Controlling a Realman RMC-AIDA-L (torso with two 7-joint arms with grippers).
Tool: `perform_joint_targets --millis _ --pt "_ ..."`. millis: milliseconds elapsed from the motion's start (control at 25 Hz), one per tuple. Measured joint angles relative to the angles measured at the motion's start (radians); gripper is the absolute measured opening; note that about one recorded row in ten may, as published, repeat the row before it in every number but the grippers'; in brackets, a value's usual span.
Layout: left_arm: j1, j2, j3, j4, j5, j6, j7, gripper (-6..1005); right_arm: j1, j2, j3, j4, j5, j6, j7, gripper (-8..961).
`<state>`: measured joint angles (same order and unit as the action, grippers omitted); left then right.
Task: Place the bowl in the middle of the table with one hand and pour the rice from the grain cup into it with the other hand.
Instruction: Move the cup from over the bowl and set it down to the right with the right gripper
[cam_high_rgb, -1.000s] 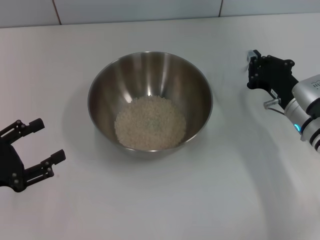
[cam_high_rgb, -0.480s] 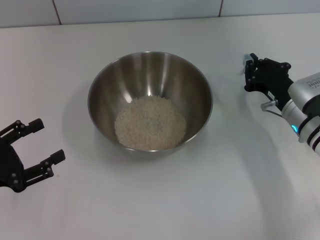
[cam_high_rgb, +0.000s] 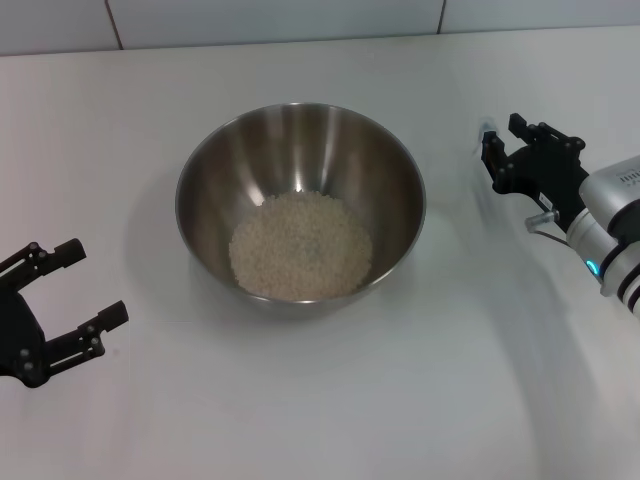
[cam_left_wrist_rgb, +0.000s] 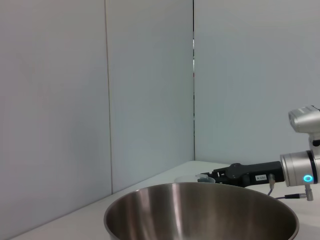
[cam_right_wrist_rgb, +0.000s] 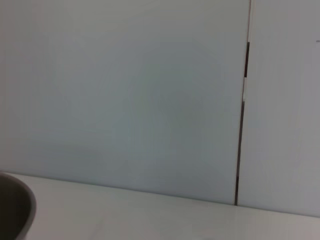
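With rice (cam_high_rgb: 300, 245) sitting in the bowl (cam_high_rgb: 398, 170), the right gripper (cam_high_rgb: 500, 150), fingers apart beside the barely visible grain cup (cam_high_rgb: 487, 132), is risking tipping it.

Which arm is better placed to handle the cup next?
Right. The right gripper is right at the cup, beside the bowl. The left gripper sits open on the bowl's opposite side.
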<state>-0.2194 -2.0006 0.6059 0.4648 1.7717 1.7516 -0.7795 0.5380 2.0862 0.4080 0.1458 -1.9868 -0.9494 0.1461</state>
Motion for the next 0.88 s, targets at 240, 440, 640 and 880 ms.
perform_joint_targets --millis 240,440,640,880 --pt "0.001 0.003 0.001 0.000 0.000 0.002 0.000 813 -0.028 -0.002 0.000 0.011 -0.001 -0.017 0.001 348" --pt "0.002 0.003 0.000 0.000 0.000 0.004 0.001 813 -0.060 -0.002 -0.021 0.018 -0.001 -0.081 0.002 348" --pt "0.002 0.005 0.002 0.000 0.000 0.004 0.002 813 -0.101 -0.004 -0.032 0.035 -0.001 -0.141 0.004 348" --pt "0.003 0.005 0.003 0.000 0.000 0.005 0.004 813 -0.151 -0.005 -0.051 0.038 -0.001 -0.247 0.027 349"
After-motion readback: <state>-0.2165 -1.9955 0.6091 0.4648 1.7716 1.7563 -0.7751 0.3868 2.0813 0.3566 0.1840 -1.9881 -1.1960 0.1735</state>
